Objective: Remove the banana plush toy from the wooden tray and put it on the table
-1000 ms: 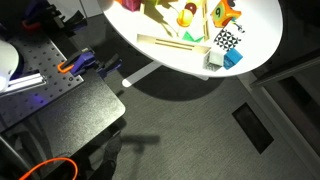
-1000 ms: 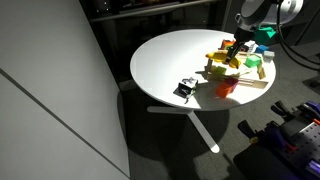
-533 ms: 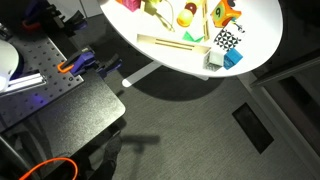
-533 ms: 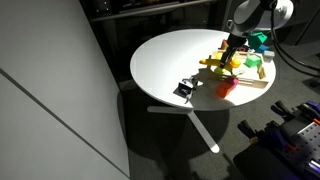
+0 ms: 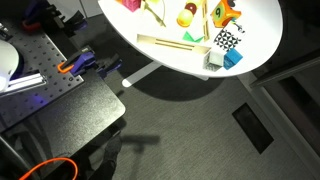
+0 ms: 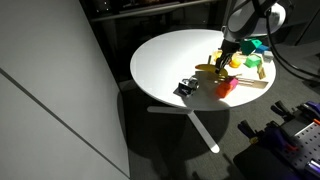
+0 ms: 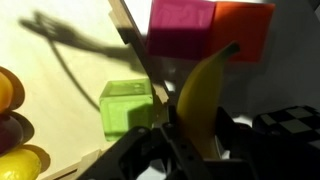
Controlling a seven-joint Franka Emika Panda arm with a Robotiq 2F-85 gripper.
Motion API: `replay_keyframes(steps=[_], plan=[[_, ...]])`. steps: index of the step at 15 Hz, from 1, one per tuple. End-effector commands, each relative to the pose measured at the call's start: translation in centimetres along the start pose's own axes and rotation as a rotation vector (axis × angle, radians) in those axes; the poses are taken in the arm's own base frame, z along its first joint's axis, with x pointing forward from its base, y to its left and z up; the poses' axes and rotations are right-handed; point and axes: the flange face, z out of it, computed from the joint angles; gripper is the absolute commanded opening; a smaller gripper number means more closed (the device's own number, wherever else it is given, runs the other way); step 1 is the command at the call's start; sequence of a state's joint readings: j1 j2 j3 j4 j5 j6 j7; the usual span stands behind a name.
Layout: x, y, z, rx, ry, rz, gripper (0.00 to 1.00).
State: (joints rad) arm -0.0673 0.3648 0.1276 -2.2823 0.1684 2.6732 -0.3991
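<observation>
My gripper [image 6: 222, 63] is shut on the banana plush toy [image 6: 209, 70], a pale-yellow curved toy. In the wrist view the banana [image 7: 205, 95] stands up between the dark fingers [image 7: 190, 150], above the rim slat [image 7: 133, 45] of the wooden tray. In an exterior view the banana hangs just past the tray [image 6: 252, 86], over the round white table [image 6: 165, 55]. The tray [image 5: 165, 41] and the table [image 5: 262, 35] also show from above; the banana and the gripper are out of that frame.
A green cube [image 7: 125, 105], a pink cube [image 7: 180, 28] and an orange cube [image 7: 242, 30] lie below the gripper. A round yellow toy [image 5: 187, 14], an orange-and-green toy [image 5: 226, 12] and a checkered cube [image 5: 226, 40] sit nearby. A small black-and-white object [image 6: 186, 89] lies on the table. A perforated bench [image 5: 50, 95] stands beside it.
The gripper has carried the banana from above the tray's toys sideways and lower, past the tray's edge towards the table's middle. The other toys have not moved.
</observation>
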Motion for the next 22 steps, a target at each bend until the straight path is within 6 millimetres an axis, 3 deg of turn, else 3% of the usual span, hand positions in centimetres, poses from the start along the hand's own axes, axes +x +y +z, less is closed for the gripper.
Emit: replay_keyframes(steps=[1,3,7,22], plan=[[0.3,-1.0,-0.3,-0.009,-0.032,0.027,0.66],[0.2,-1.4,-0.3,-0.003,-0.041,0.018,0.68],[0.3,-1.9,-1.0,0.003,-0.048,0.010,0.99],[-1.0,-2.1,-6.5,-0.121,-0.167,0.075,1.00]])
